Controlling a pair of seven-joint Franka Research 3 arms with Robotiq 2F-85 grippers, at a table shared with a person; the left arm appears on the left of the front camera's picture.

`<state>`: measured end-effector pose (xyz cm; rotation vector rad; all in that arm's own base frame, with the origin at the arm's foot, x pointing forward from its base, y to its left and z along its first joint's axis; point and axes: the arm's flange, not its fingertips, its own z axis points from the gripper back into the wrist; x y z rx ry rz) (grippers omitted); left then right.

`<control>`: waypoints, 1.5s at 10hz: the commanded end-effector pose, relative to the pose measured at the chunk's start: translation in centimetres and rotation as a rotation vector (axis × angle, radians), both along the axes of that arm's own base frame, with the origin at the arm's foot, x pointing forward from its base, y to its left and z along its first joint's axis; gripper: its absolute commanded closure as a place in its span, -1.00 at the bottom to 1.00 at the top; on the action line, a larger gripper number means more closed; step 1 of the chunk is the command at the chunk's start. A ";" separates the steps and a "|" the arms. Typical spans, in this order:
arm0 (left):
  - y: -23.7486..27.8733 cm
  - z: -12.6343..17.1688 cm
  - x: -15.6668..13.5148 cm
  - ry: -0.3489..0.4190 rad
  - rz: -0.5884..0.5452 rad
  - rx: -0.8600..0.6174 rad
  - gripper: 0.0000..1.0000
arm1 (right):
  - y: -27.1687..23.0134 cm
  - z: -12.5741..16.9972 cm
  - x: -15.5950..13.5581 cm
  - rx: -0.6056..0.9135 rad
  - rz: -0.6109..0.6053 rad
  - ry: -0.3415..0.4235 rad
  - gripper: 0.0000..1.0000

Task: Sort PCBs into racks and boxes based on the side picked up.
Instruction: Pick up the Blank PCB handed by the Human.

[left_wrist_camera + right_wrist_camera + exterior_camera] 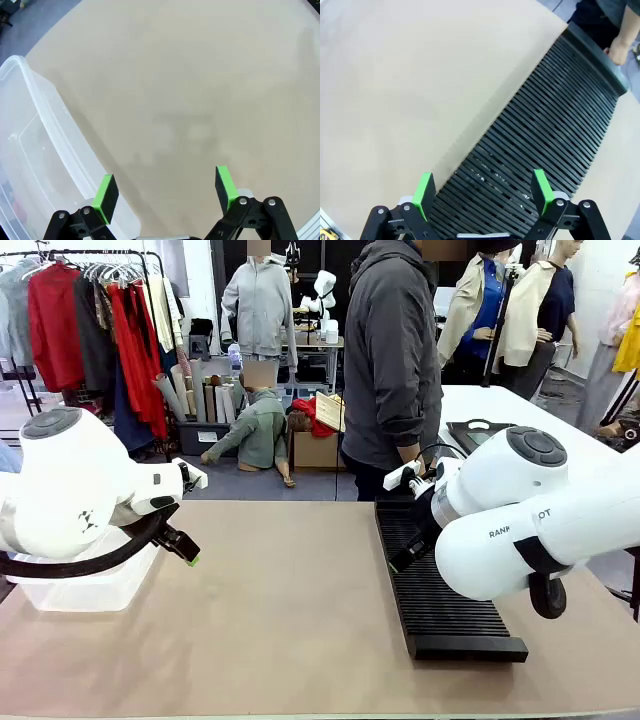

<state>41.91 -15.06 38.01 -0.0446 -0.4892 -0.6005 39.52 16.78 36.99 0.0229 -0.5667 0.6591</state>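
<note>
No PCBs are in view. The long black ribbed rack (440,595) lies on the right side of the table and runs away from me; its slots (545,125) look empty. The clear plastic box (70,585) stands at the left edge, with its rim (47,120) just left of my left gripper. My left gripper (185,548) (165,192) hangs open over bare table beside the box, nothing between its green pads (106,197). My right gripper (408,558) (482,192) stands open above the rack's left edge, also holding nothing.
A person (390,370) in a dark jacket stands at the far edge by the rack's far end, one hand (619,50) near it. A flat black tray (480,433) lies on a white table behind. The tan tabletop (290,610) stretches between box and rack.
</note>
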 end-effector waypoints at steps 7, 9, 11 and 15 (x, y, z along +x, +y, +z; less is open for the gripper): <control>0.0 0.5 -0.3 -0.005 -0.001 -0.008 -1.00 | 0.0 0.1 0.0 0.001 0.000 -0.001 -1.00; 0.0 0.5 -0.3 -0.005 -0.001 -0.008 -1.00 | 0.0 0.1 0.0 0.001 0.000 -0.001 -1.00; -0.1 0.2 0.0 -0.004 -0.002 -0.001 -1.00 | 0.0 0.0 0.0 0.000 0.000 0.000 -1.00; 0.4 2.2 0.5 0.005 -0.030 0.005 -1.00 | -1.5 2.5 0.2 0.017 -0.016 -0.029 -1.00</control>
